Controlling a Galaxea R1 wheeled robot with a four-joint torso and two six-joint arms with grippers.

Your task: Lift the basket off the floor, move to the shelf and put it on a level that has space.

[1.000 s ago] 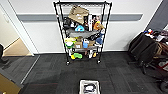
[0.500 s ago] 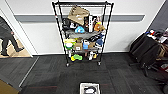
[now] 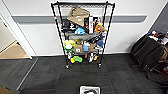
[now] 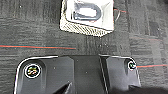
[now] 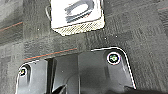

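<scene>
The cream-white woven basket (image 3: 89,89) stands on the dark grey carpet floor (image 3: 50,75) at the near edge of the head view, with a dark curved item inside it. It appears in the left wrist view (image 4: 87,16) and the right wrist view (image 5: 76,15), a short way beyond each wrist's dark plate, untouched. Straight ahead against the white wall stands the shelf (image 3: 80,36), a tall black wire rack on casters. Its top level (image 3: 82,3) looks bare, while the tiers below are crowded with boxes, toys and bottles.
A doorway with tan wooden floor (image 3: 13,51) opens at the left. At the right stands a chair draped in dark clothing (image 3: 150,53). Open carpet with thin red lines (image 4: 37,46) lies between the basket and the rack.
A person who was passing the doorway at the left has gone from it. The basket sits slightly lower in the head view, a small camera shift.
</scene>
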